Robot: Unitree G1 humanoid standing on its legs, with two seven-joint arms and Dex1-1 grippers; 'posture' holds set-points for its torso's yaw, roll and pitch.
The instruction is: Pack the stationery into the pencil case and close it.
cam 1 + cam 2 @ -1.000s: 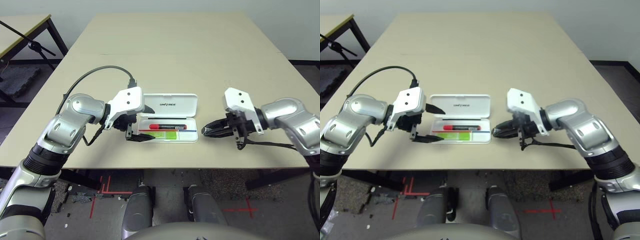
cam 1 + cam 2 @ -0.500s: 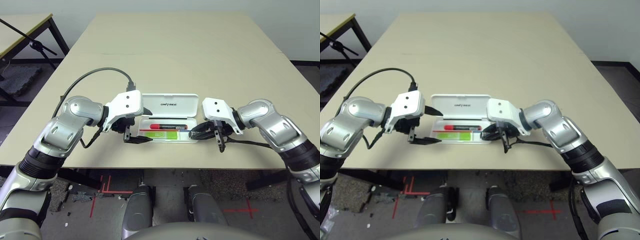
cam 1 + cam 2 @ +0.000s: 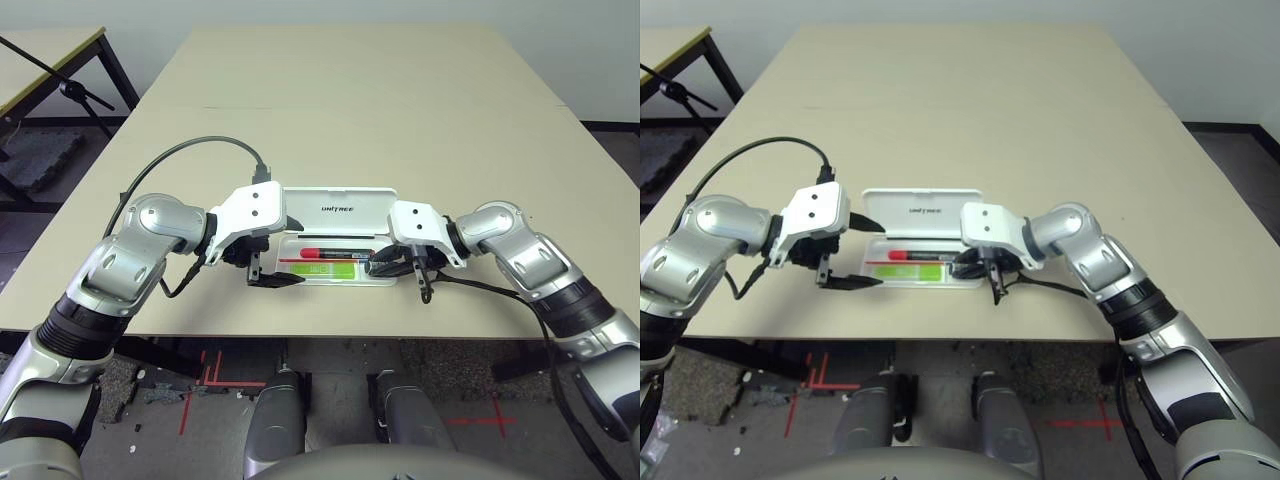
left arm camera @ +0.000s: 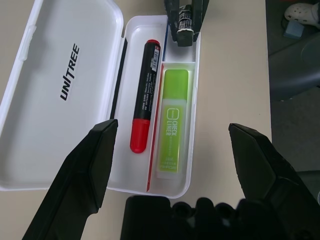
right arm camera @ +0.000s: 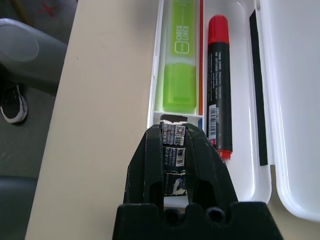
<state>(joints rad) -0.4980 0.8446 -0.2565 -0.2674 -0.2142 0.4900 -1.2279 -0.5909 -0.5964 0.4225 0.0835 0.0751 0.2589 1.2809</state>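
- White plastic makes up the pencil case (image 3: 338, 235), which lies open on the table (image 3: 360, 110) between my two pincers, its lid flat on the far side with the lettering facing up.
- My right pincer (image 5: 175, 131) is clamped on a small black-and-white labelled piece (image 5: 174, 150). Most of that piece is buried between my fingers, so I cannot make out its full shape or what it is.
- The tip of my right pincer sits over the end of the case tray nearest to it, just past the end of the lime-green highlighter (image 4: 172, 123). I cannot tell whether the held piece touches the tray floor.
- My left pincer (image 4: 175, 150) stands wide and holds nothing, its two fingers straddling the other end of the tray. One fingertip (image 3: 285, 282) hangs at the near edge of the case; the far one is partly hidden behind my white wrist housing.
- The red-and-black marker pen (image 4: 144, 96) lies along the length of the tray, its red cap toward my left pincer and its black barrel toward my right.
- The highlighter lies parallel beside it, on the side nearer my body, a thin red-blue stripe between them.
- Count: one marker, one highlighter, one gripped piece, one case.
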